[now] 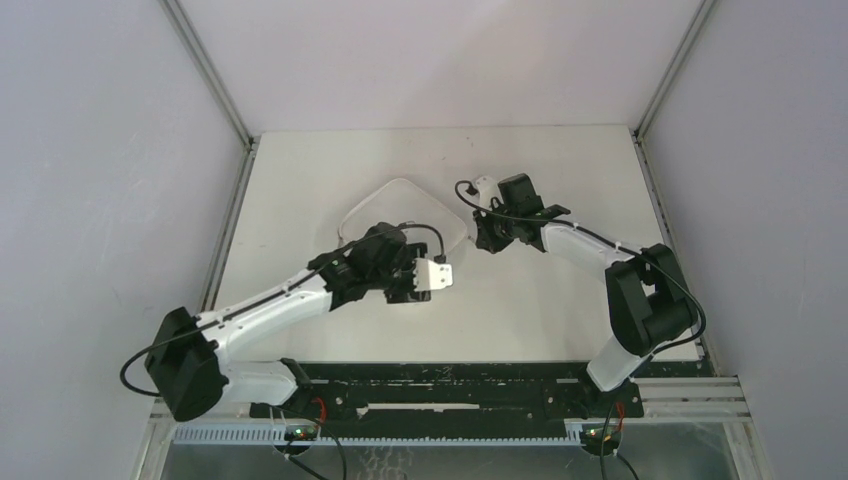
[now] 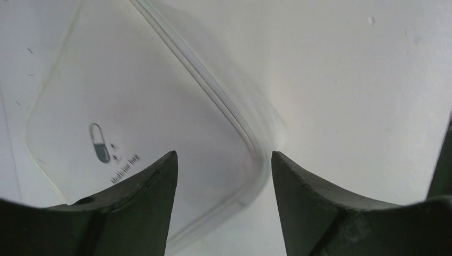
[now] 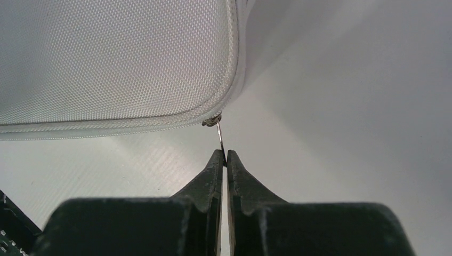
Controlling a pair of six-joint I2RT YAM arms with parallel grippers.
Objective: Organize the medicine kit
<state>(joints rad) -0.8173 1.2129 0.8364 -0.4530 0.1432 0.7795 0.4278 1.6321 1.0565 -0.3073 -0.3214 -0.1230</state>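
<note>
The medicine kit (image 1: 405, 203), a white rounded soft zip case, lies shut on the table's middle. Its lid with a dark pill logo (image 2: 99, 143) takes up the left half of the left wrist view. My left gripper (image 2: 224, 160) is open and empty, hovering over the kit's near corner (image 2: 256, 170). My right gripper (image 3: 224, 156) is shut on the thin metal zipper pull (image 3: 219, 134) at the kit's corner; in the top view it (image 1: 486, 232) sits at the kit's right edge. The woven white side of the kit (image 3: 117, 64) fills the upper left of the right wrist view.
The white table (image 1: 560, 300) is walled by grey panels on the left, right and back. A black rail (image 1: 450, 395) runs along the near edge by the arm bases.
</note>
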